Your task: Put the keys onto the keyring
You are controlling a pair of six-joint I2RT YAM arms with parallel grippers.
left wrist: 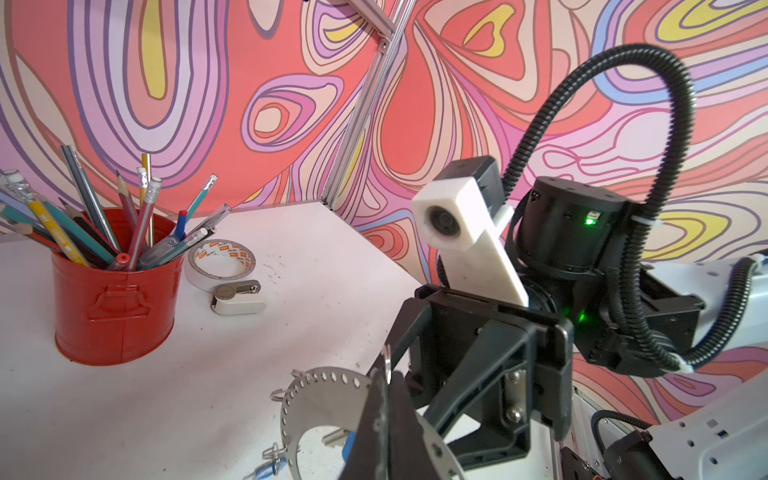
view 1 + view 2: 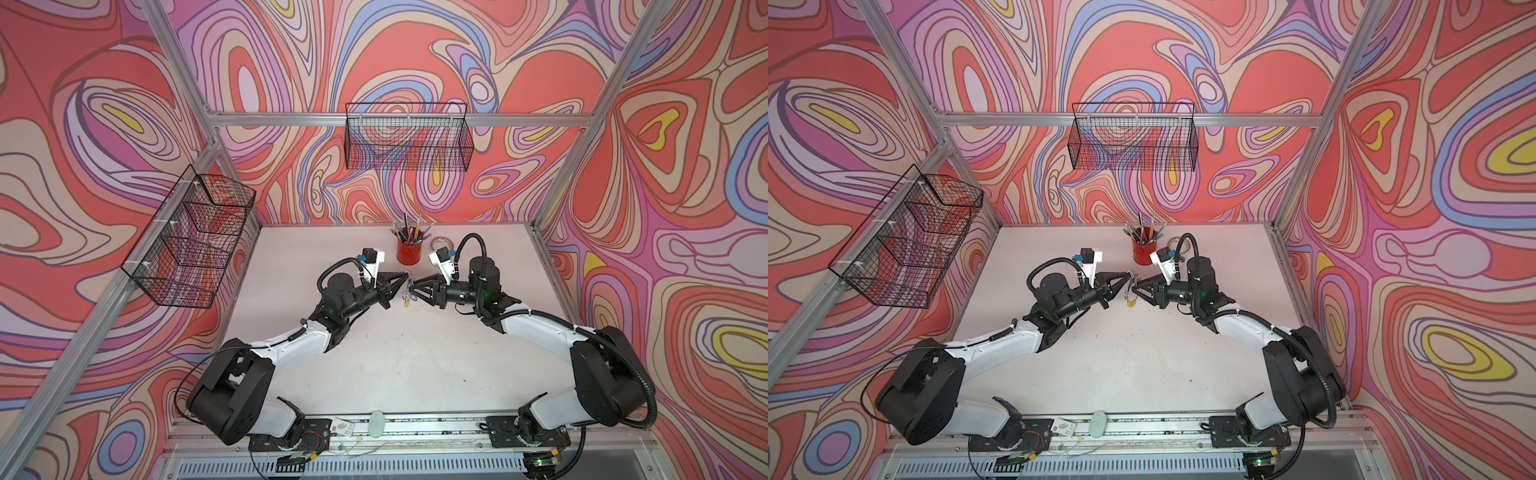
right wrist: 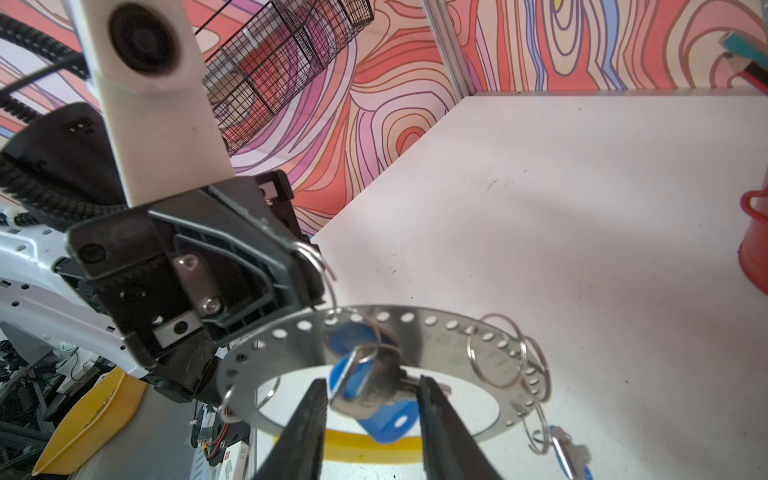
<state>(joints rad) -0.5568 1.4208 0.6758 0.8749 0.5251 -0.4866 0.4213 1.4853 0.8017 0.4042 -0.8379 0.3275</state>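
Both arms meet above the middle of the table. My left gripper [image 2: 405, 277] [image 1: 384, 374] is shut on the rim of the keyring [image 1: 316, 390] [image 3: 440, 332], a perforated silver hoop held up off the table. Its yellow segment [image 3: 365, 451] hangs lowest. My right gripper [image 2: 411, 286] [image 3: 371, 382] faces it with its fingers apart. One of the keys [image 3: 365, 401], silver with a blue tag, hangs by its split ring between those fingers, close to both. A second key [image 3: 571, 453] dangles from a wire loop on the hoop's far side. In both top views the keyring [image 2: 1130, 300] shows only small, between the two tips.
A red tin of pencils [image 2: 409, 251] stands just behind the grippers. A tape roll [image 1: 224, 259] and a small white gadget [image 1: 239, 299] lie beside it near the back right. Wire baskets hang on the back wall [image 2: 409, 141] and the left wall [image 2: 191, 237].
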